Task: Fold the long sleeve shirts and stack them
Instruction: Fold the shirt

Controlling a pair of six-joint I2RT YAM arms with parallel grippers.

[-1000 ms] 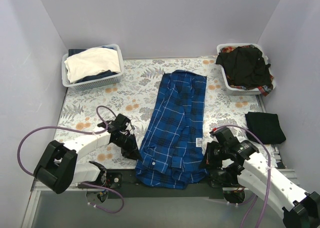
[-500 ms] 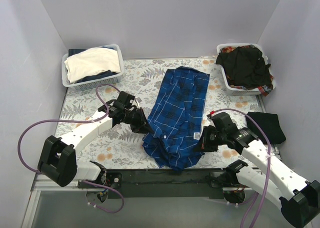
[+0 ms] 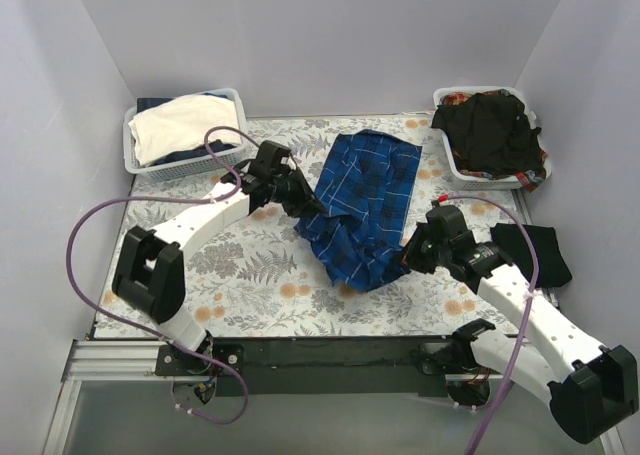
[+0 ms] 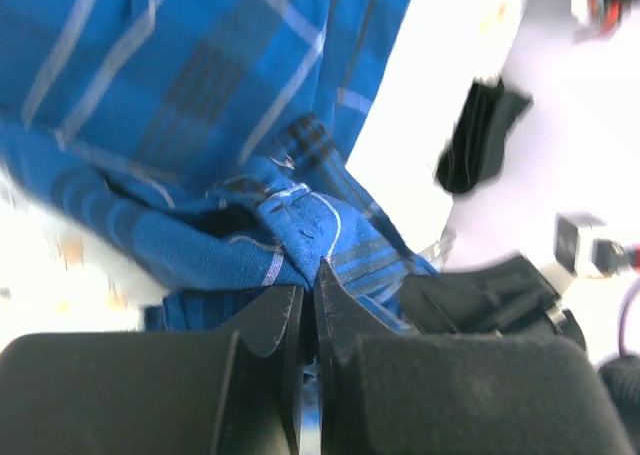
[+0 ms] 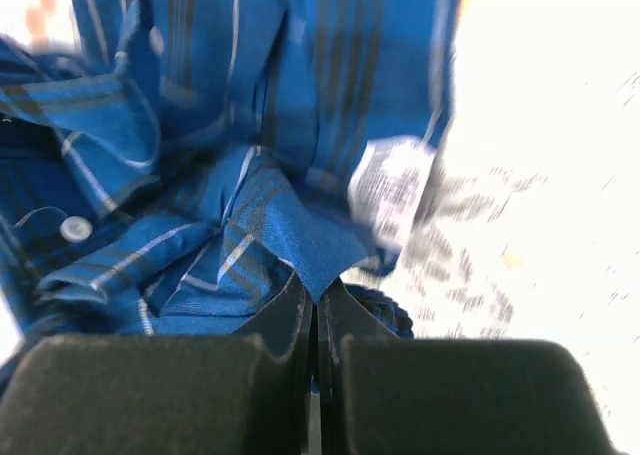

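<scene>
The blue plaid shirt [image 3: 365, 205] lies in the middle of the floral table, its near end lifted and bunched. My left gripper [image 3: 300, 207] is shut on the shirt's left corner, which shows in the left wrist view [image 4: 270, 230]. My right gripper [image 3: 408, 259] is shut on the shirt's right corner, near its white label [image 5: 390, 190]; the cloth also fills the right wrist view [image 5: 250, 175]. A folded black shirt [image 3: 530, 253] lies at the right edge of the table. More black clothing [image 3: 490, 130] fills the right basket.
A white lattice basket [image 3: 185, 160] at the back left holds cream and dark clothes. A second white basket [image 3: 455, 170] stands at the back right. The table carries a floral cloth [image 3: 230, 275]. Purple cables loop from both arms.
Both grippers have carried the shirt's near corners away from the front edge toward the back, so the near half now hangs bunched in front of the far half. The left arm has stretched far forward.
</scene>
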